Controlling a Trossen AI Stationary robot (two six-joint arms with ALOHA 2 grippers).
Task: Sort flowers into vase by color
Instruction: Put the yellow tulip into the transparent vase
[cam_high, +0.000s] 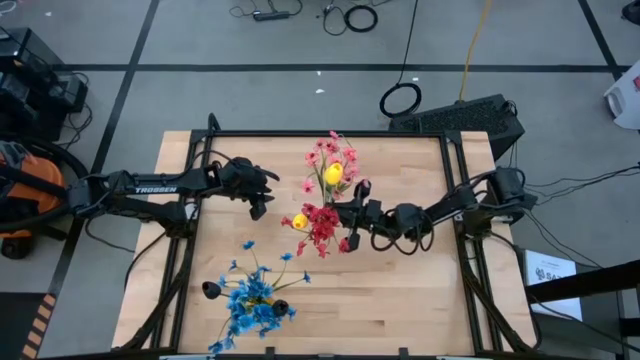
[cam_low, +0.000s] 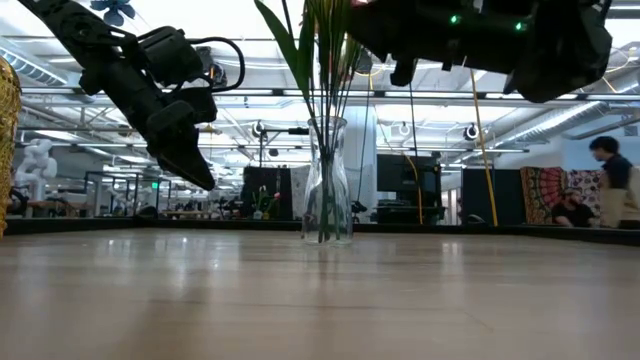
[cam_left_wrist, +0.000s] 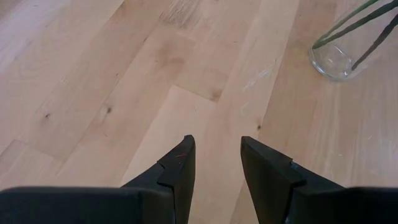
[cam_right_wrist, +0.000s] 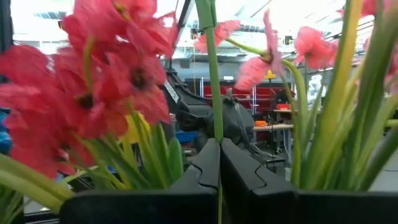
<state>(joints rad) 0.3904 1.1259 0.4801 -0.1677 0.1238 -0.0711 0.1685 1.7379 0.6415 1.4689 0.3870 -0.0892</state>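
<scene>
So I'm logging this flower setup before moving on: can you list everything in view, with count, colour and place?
table: one, light wood, under both arms
vases: two, one clear glass, mid table, holding stems, one gold, at the low view's left edge
pink flowers: one cluster, far side of the bunch
red flowers: one cluster, mid table by the right claw
yellow buds: two, one among the pink, one beside the red
blue flowers: one cluster, near edge, left of centre
people: two, in the room beyond the table, low view's right
left claw: open, empty, above bare table left of the glass vase
right claw: shut on a green stem among the red and pink flowers
</scene>
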